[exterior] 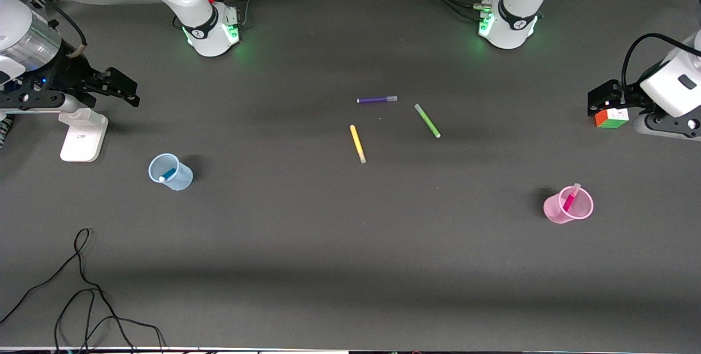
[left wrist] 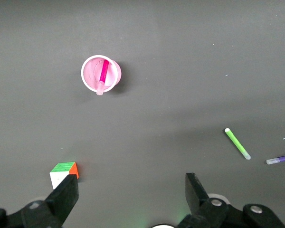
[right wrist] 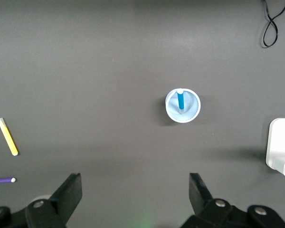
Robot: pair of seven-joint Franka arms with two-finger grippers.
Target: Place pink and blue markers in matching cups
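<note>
Plainly, we are looking at a finished sort: the pink marker (exterior: pixel 569 199) is leaning inside the pink cup (exterior: pixel 564 211), its pale cap poking above the rim because the cup is shorter than the pen, and the blue marker (exterior: pixel 167 173) is leaning the same way inside the blue cup (exterior: pixel 178 178).

Taking the yellow marker (exterior: pixel 357 143) at mid-table as our landmark, the blue cup is sitting toward the right arm's end from it and the pink cup toward the left arm's end, both nearer the front camera. The purple marker (exterior: pixel 377 100) and green marker (exterior: pixel 427 120) are lying near the yellow one, left alone since no cup matches them.

We are keeping both arms waiting: the left tool (left wrist: pixel 130 194) is hanging spread and empty over the table by the colour cube (exterior: pixel 610 118), and the right tool (right wrist: pixel 135 194) is hanging spread and empty at its own end, beside the white stand (exterior: pixel 83 135).
</note>
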